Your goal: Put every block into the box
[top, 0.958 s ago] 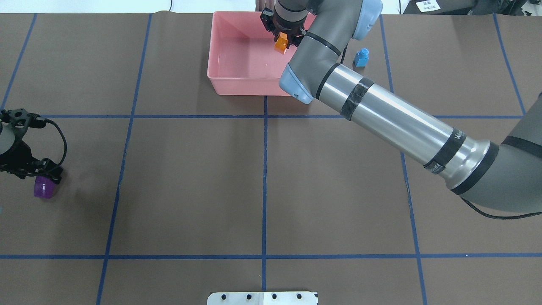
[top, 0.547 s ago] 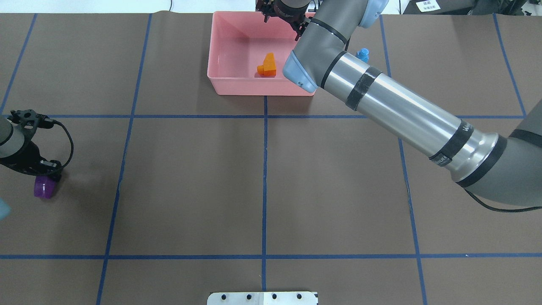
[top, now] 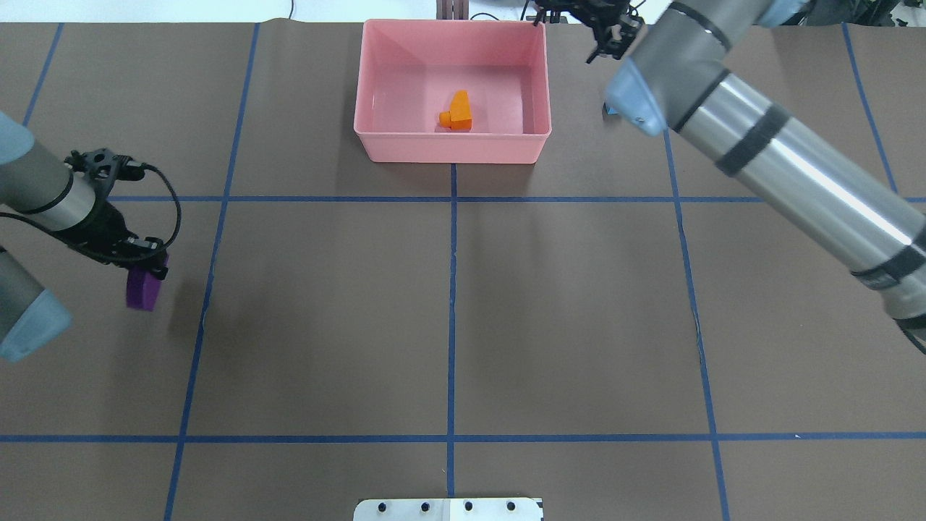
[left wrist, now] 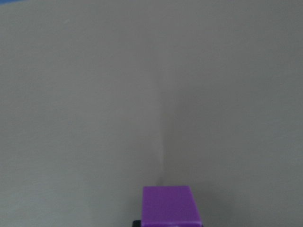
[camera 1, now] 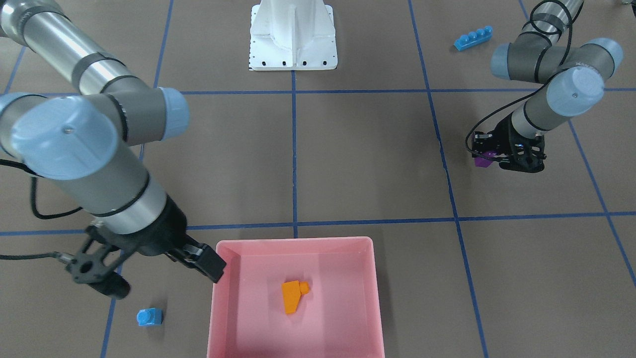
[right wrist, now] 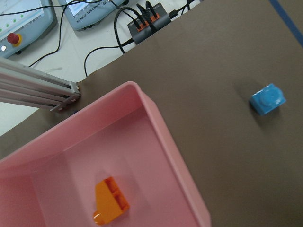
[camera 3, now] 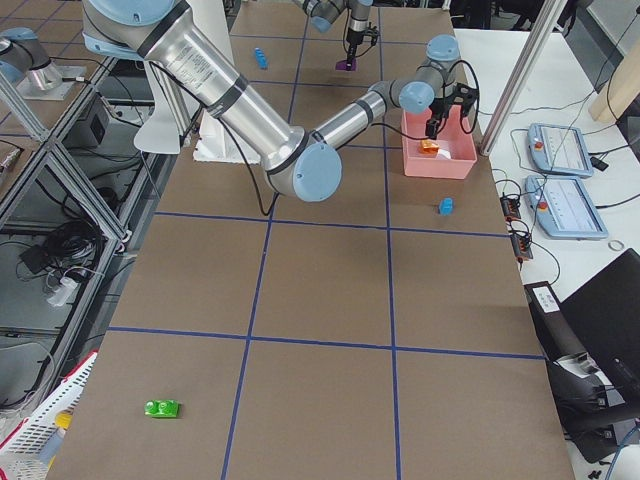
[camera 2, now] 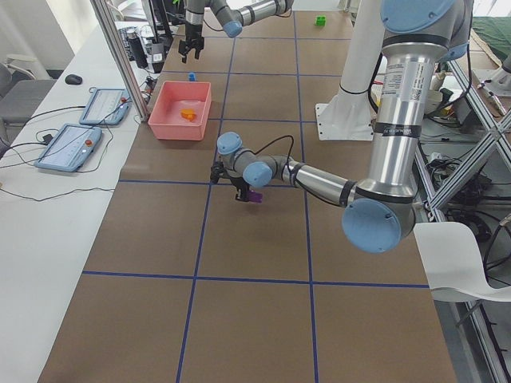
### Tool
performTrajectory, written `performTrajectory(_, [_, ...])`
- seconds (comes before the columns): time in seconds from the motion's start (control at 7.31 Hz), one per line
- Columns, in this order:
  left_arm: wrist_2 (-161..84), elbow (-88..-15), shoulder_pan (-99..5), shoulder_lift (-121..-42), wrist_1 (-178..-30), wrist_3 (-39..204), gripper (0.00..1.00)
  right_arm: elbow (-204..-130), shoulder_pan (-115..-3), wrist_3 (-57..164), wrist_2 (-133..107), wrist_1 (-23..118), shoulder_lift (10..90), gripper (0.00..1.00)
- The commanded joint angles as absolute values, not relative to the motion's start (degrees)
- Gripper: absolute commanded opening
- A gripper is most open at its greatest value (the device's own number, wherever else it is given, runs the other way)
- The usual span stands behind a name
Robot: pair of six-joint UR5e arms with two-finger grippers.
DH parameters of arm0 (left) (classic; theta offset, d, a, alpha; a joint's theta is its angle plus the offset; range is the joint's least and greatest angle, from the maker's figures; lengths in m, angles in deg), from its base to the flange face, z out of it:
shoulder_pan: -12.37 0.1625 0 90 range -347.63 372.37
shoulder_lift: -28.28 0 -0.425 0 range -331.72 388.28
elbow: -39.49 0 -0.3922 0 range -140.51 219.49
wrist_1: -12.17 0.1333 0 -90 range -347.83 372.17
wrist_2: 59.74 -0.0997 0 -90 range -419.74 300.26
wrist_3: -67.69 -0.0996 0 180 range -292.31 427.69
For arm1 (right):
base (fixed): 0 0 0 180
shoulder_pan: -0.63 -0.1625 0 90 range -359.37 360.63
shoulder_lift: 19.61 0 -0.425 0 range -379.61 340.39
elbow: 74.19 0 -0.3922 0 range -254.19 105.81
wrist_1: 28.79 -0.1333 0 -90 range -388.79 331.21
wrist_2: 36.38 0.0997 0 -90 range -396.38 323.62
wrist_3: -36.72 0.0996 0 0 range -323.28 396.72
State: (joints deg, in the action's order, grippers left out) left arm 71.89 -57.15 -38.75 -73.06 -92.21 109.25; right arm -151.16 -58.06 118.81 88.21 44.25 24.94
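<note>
The pink box (top: 448,150) stands at the far middle of the table with the orange sloped brick (top: 458,112) lying inside; both show in the front view, box (camera 1: 370,298) and brick (camera 1: 292,296). My right gripper (camera 1: 207,264) is open and empty, just outside the box's right wall, near the tiny blue brick (camera 1: 149,316), which lies on the table (right wrist: 268,98). My left gripper (top: 147,266) is shut on the purple brick (top: 142,289) and holds it above the table at the left (left wrist: 168,205). The long blue brick (camera 1: 473,38) and green brick (camera 3: 160,407) lie far off.
The white robot base (camera 1: 293,37) stands at the near middle edge. Blue tape lines cross the brown table cover. Beyond the far edge are a metal frame post, cables and tablets (right wrist: 28,28).
The right gripper let the orange brick drop into the box, then moved right, off the box. The left gripper closed on the purple brick, lifted it and carried it rightward.
</note>
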Motion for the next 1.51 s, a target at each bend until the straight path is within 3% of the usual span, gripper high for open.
performTrajectory(0.0, [72.8,-56.49,-38.87,-87.49,-85.25,117.22,0.0,-163.53,-64.03,104.55,92.72,44.42,42.63,1.0])
performTrajectory(0.14, [72.71,-53.27,-38.96,-94.0,-85.13,122.05,0.0,-166.79,-65.45,98.04,93.08,44.07,50.02,1.0])
performTrajectory(0.55, [69.31,-31.77,-39.04,-117.29,-87.31,132.37,0.0,-171.04,-74.56,72.57,96.67,43.98,68.5,1.0])
performTrajectory(0.96, [58.0,-15.04,-37.3,-124.9,-105.39,141.51,0.0,-173.14,-80.49,56.71,98.62,43.89,82.65,1.0])
performTrajectory(1.09, [55.07,-13.96,-36.68,-125.78,-106.12,141.52,0.38,-175.76,-80.58,54.67,98.62,43.8,87.83,1.0])
performTrajectory(1.23, [54.96,-13.95,-36.67,-126.14,-106.74,141.52,0.85,-176.4,-80.58,52.21,98.53,43.72,91.97,1.0])
performTrajectory(1.37, [54.87,-13.86,-36.76,-126.23,-107.44,141.52,0.99,-175.62,-80.66,46.79,98.53,42.85,95.84,1.0])
